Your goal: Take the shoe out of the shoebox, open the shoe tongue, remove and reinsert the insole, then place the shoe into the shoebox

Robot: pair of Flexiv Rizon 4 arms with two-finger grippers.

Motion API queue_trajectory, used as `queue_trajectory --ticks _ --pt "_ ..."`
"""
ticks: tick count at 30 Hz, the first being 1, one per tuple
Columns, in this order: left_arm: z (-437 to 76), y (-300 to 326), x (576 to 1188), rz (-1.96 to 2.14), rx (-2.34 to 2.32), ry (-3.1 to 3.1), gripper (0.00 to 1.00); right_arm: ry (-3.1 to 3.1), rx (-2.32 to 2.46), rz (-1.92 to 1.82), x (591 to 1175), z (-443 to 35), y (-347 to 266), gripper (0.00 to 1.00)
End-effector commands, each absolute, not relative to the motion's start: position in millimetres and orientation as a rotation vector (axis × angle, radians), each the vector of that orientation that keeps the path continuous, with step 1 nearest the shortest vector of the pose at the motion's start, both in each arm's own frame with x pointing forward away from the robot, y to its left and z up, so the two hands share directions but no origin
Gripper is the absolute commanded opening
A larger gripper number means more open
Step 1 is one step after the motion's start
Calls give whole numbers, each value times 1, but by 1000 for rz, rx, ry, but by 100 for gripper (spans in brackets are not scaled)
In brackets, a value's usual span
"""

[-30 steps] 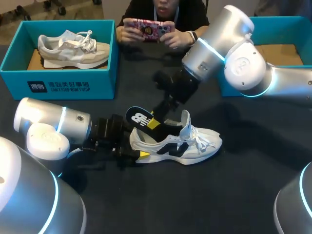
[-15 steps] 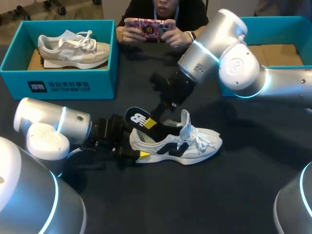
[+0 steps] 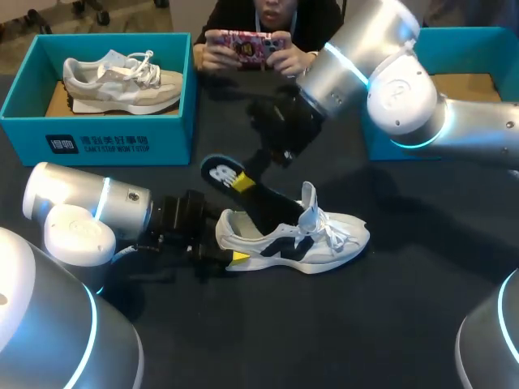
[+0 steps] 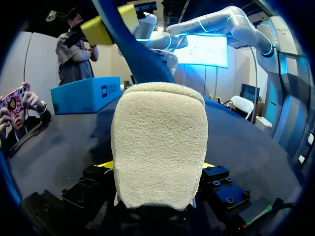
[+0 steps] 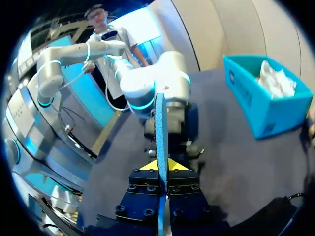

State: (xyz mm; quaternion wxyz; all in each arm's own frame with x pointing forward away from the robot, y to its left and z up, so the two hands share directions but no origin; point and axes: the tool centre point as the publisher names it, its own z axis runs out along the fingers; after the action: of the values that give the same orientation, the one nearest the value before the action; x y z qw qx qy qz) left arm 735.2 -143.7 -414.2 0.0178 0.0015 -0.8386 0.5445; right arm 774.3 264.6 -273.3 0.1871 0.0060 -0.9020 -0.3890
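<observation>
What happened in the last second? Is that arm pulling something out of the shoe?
Yes. The right gripper, shut on the dark insole, has risen and drawn back toward the table's far side, sliding the insole further out of the white shoe. The left gripper kept its hold on the heel, and the shoe has not shifted.

Both arms met near the table's centre, grippers clamped.
My left gripper [image 3: 221, 245], in from 8 o'clock, pinched the shoe [image 3: 324, 235] by its heel; my right gripper [image 3: 250, 180], from 2 o'clock, nipped the insole [image 3: 220, 172].
</observation>
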Motion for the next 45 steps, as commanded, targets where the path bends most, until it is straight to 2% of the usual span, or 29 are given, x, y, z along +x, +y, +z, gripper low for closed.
queue_trajectory --ticks 1,17,37,45 --pt "-417 -145 735 1688 6 -2608 0 -2624 -1 -1140 771 -247 264 0" --pt "-417 -145 735 1688 6 -2608 0 -2684 -115 -1245 811 -178 298 0" --pt "-417 -145 735 1688 6 -2608 0 -2684 -115 -1245 811 -178 298 0" --pt "-417 -145 735 1688 6 -2608 0 -2523 -159 -1569 816 -117 290 0"
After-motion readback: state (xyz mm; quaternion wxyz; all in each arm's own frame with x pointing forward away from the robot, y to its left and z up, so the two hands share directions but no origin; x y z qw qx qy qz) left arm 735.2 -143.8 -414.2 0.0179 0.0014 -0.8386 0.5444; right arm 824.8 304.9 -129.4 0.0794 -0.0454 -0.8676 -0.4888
